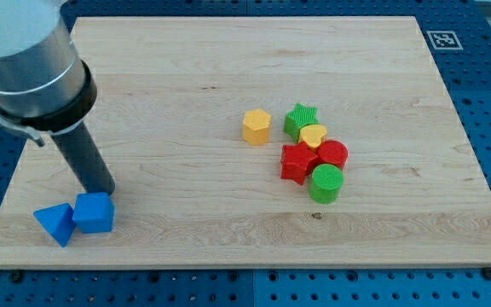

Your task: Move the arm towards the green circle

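At the view's lower left, my tip (102, 191) is seen just behind the blue cube (92, 213), beside the blue triangle (55, 223); nothing is held. The green circle (326, 182) lies well away from my tip, right of centre, touching the red star (297, 162). Nearly the whole approach is judged to remain.

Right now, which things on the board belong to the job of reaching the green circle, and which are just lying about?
Belongs to the job:
- green circle, at the cluster's bottom end
- my tip, far off at the view's left, just above the blue cube

Lying about:
- blue cube
- blue triangle
- yellow hexagon
- green star
- yellow heart
- red star
- red circle
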